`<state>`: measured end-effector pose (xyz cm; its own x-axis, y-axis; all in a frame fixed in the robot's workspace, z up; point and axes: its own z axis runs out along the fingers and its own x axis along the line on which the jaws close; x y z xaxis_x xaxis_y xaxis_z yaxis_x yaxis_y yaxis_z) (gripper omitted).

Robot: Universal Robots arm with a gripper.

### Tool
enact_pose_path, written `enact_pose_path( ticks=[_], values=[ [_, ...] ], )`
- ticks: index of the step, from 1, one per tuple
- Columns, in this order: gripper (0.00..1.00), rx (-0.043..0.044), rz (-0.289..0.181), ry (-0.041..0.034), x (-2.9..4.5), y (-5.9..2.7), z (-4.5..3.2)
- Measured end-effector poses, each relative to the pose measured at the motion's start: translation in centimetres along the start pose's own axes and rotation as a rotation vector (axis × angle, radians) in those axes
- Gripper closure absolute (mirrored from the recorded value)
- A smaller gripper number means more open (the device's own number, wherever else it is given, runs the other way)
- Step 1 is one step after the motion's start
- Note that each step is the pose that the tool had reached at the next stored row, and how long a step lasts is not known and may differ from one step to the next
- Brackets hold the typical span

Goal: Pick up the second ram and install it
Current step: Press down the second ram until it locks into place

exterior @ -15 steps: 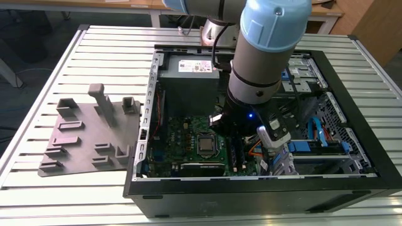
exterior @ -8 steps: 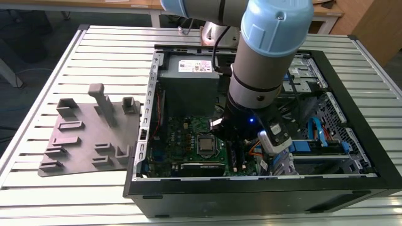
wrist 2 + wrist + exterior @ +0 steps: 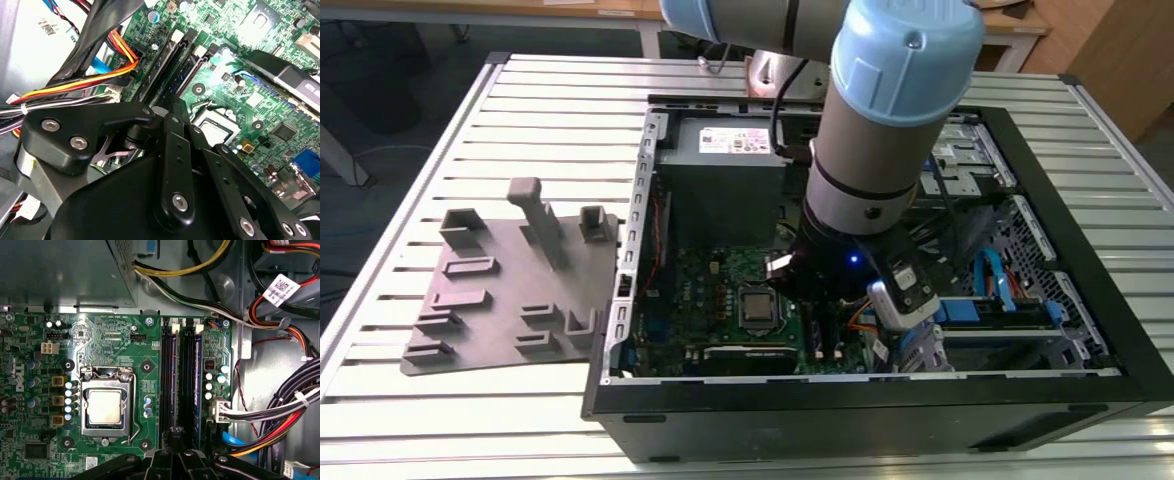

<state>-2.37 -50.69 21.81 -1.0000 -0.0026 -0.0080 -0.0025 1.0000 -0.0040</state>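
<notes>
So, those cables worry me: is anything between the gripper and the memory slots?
Nothing visible. The gripper is right above the memory slots; the cable bundle lies off to their side.

1 motherboard (image 3: 105,340), 1 processor (image 3: 105,406), 1 grey tray (image 3: 507,290).

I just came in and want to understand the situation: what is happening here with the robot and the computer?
The robot arm reaches down into an open computer case on a slatted table. Its gripper hangs just above the long memory slots on the green board, beside the silver processor. I cannot tell whether the second ram is already seated. The grey tray stands outside the case.
</notes>
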Motion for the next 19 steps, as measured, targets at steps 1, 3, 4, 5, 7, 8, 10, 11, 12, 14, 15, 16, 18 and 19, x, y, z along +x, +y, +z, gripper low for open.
enact_pose_path(
  ticks=[1,3,4,5,7,8,10,11,12,14,15,16,18,19],
  values=[
    [0.93,-0.0020,0.000,-0.0008,-0.01,0.01,-0.33],
    [0.93,0.0010,0.000,0.0002,-0.01,-0.03,-1.36],
    [0.93,0.0004,0.000,0.0000,-0.01,-0.02,-1.79],
    [0.93,0.0008,0.000,0.0001,-0.01,-0.03,-2.25],
    [0.93,0.0007,0.000,0.0001,-0.02,-0.03,-3.18],
    [0.93,0.0006,0.000,0.0001,-0.02,-0.04,-3.63],
    [0.93,0.0002,0.000,0.0001,-0.03,-0.04,-4.54],
    [0.93,0.0000,0.000,0.0001,-0.04,-0.04,-4.99],
    [0.93,-0.0002,0.000,0.0001,-0.04,-0.04,-5.41],
    [0.93,-0.0006,0.000,0.0002,-0.04,-0.04,-5.92],
    [0.93,-0.0019,0.000,0.0001,-0.04,-0.05,-5.97],
    [0.93,-0.0024,0.000,0.0000,-0.04,-0.04,-5.96],
    [0.93,-0.0023,0.000,0.0001,-0.04,-0.04,-5.97],
    [0.93,-0.0023,0.000,0.0001,-0.04,-0.04,-5.97]
  ],
)
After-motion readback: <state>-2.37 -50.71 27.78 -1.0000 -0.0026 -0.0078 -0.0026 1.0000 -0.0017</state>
